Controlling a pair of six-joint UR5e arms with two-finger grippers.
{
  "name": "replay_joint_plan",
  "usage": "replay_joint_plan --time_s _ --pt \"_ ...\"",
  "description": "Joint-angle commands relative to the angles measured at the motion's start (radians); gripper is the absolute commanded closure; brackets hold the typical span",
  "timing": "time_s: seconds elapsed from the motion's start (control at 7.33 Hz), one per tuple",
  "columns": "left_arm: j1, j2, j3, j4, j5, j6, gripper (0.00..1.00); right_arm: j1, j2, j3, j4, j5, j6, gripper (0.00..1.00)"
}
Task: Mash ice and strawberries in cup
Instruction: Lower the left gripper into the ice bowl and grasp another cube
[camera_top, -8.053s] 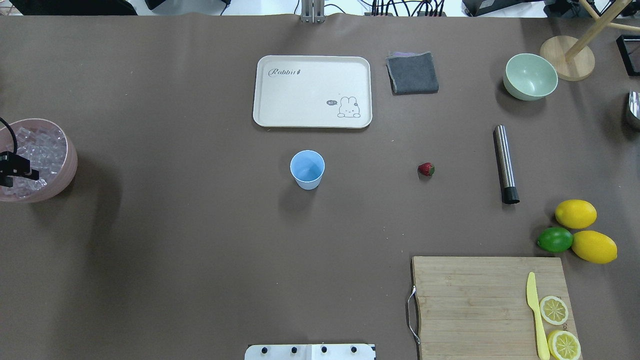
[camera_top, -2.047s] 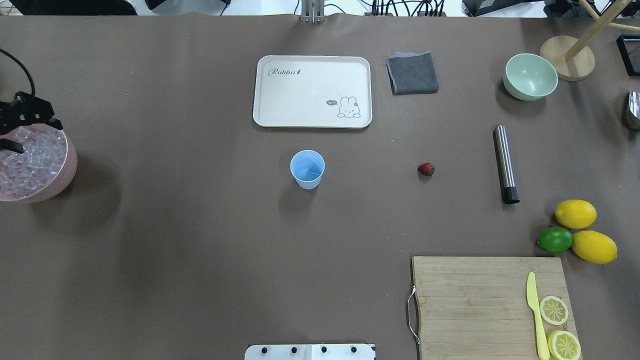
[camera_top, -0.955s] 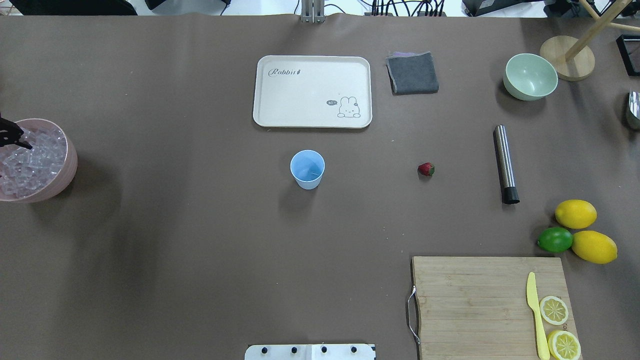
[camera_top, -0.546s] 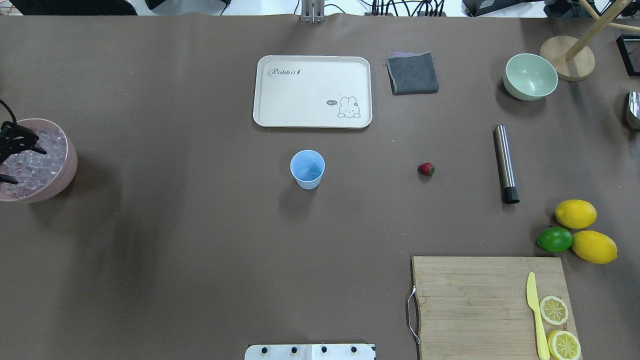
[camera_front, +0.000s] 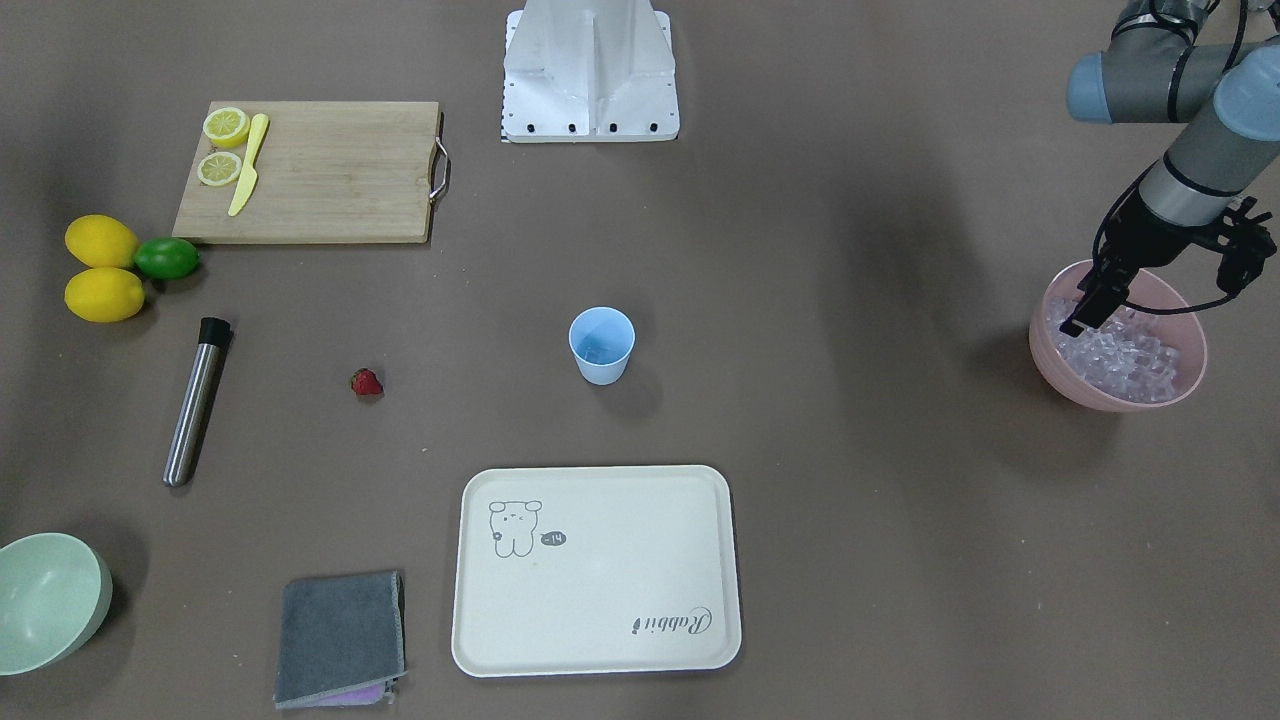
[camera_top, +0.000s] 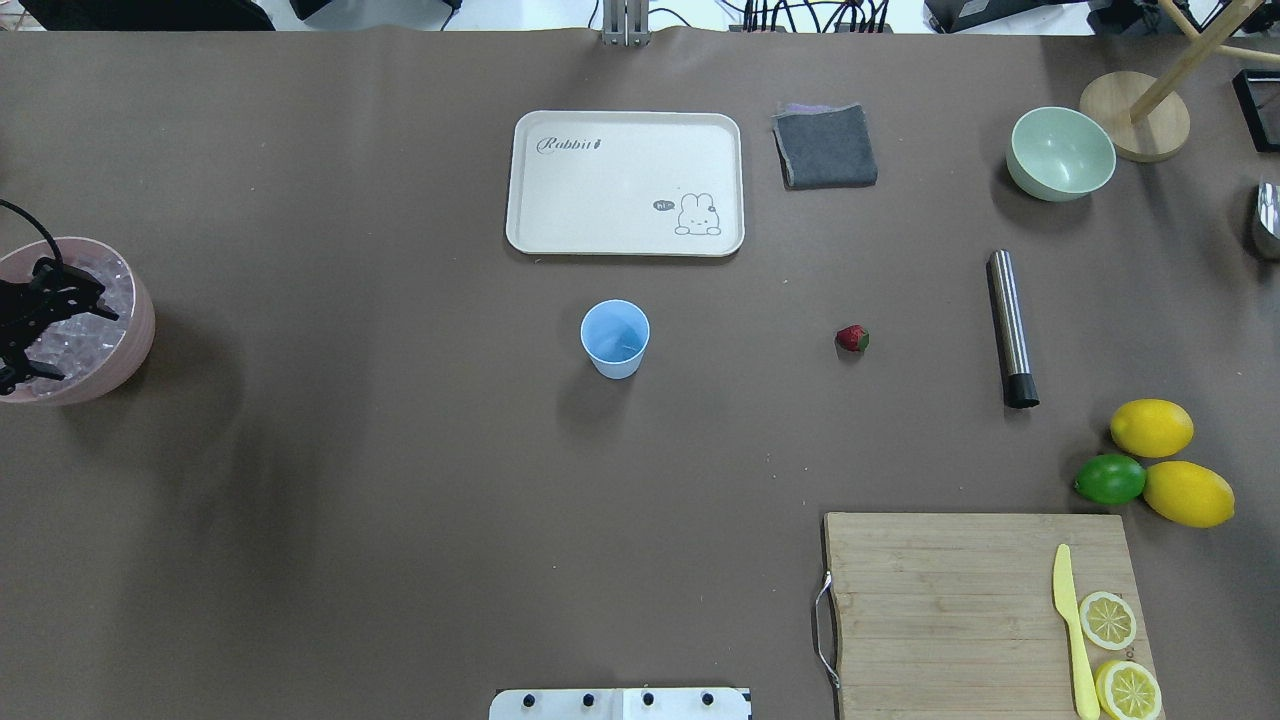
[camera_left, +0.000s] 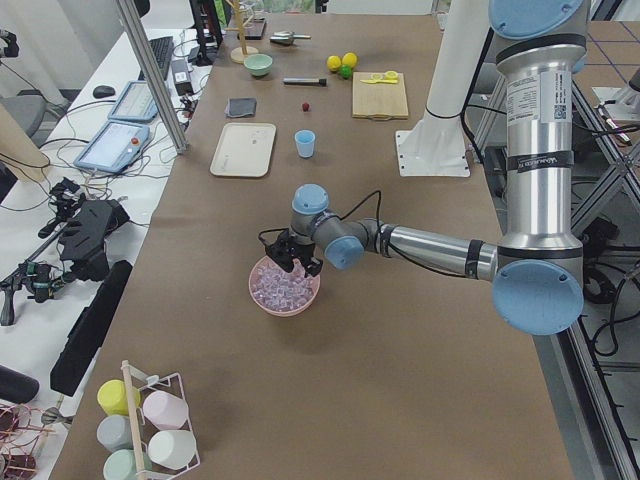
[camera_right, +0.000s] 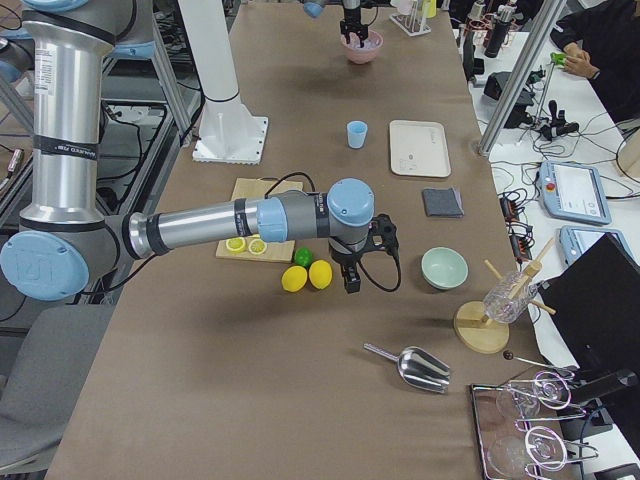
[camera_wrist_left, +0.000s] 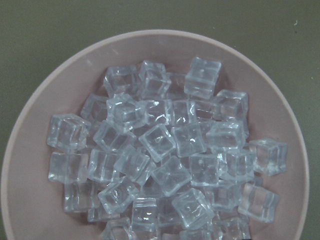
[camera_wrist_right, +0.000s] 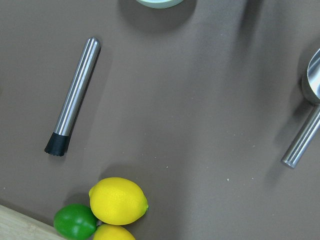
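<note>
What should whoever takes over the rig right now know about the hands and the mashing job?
Left hand: open, over the clear ice cubes in the round pink bowl.
Right hand: above the table near the yellow lemons; open.
Small light-blue cup: upright mid-table; a clear glint inside may be one cube, unsure.
Small red strawberry: on the table, outside the cup.
Steel rod with black tip: lying untouched.
Left: ice and strawberry into cup, then mash.
</note>
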Motion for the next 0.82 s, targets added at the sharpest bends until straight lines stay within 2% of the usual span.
replay_joint_plan --time_s 0.0,0.41,0.55,0.68 --pt "0.019 0.005 0.008 -0.011 0.025 -0.011 0.13 0.000 0.000 0.007 0.000 0.001 0.000 0.00" --pt "0.039 0.000 0.000 -0.018 0.030 -0.048 0.20 0.002 -0.002 0.008 -0.002 0.001 0.000 0.00" --pt "0.050 0.002 0.000 -0.026 0.031 -0.065 0.26 0.002 -0.002 0.008 -0.002 0.001 0.000 0.00" --pt "0.052 0.007 0.000 -0.031 0.031 -0.065 0.38 0.002 -0.002 0.009 -0.002 0.001 0.000 0.00"
